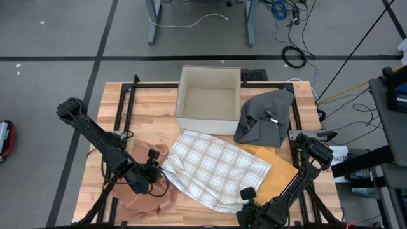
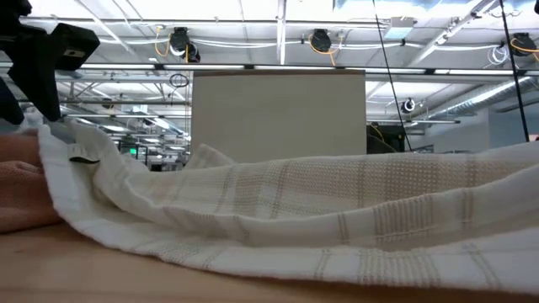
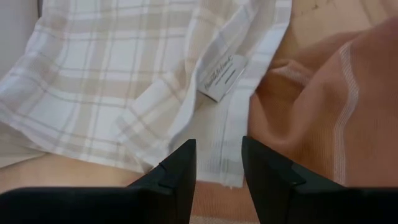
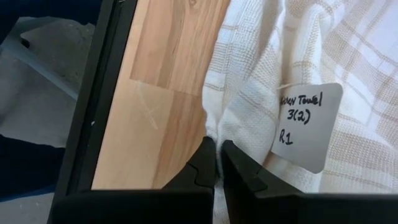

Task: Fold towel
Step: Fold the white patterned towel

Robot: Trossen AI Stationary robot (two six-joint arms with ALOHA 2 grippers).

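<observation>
left gripper (image 3: pixel 217 163) part open, towel (image 1: pixel 216 166) edge between fingers - grip unclear | right gripper (image 4: pixel 218 163) shut - pinching towel corner | box (image 1: pixel 208 98) behind

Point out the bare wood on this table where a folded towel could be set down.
Bare wood lies left of the box, above the peach cloth, reaching to the table's left edge. Right of the box, the grey cloth covers the table. The front is crowded: plaid towel, yellow cloth, left gripper and right gripper.
</observation>
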